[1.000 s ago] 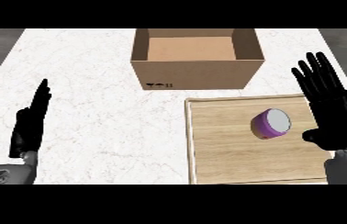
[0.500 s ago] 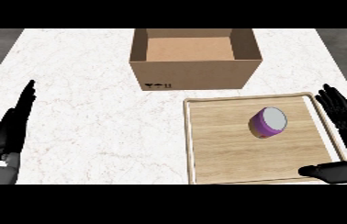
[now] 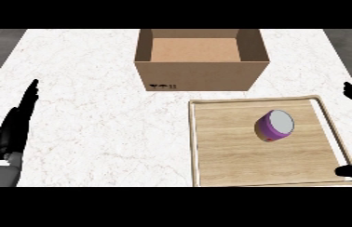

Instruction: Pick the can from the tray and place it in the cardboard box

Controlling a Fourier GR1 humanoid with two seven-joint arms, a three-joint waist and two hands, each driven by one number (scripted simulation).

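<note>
A purple can with a white top stands upright on the wooden tray at the right of the counter; nothing touches it. Behind the tray stands the open cardboard box, with nothing inside. My right hand shows only as a fingertip at the right edge, plus its thumb lower down. It is spread open and to the right of the tray, apart from the can. My left hand rests open at the left edge, fingers up.
The white marble counter stretches between my left hand and the box. The tray's raised rim runs round the can. The box's front wall stands just behind the tray's far edge.
My right hand has slid to the right, off the tray's edge and almost out of view. The can, tray and box have not moved; the left hand has barely shifted.
</note>
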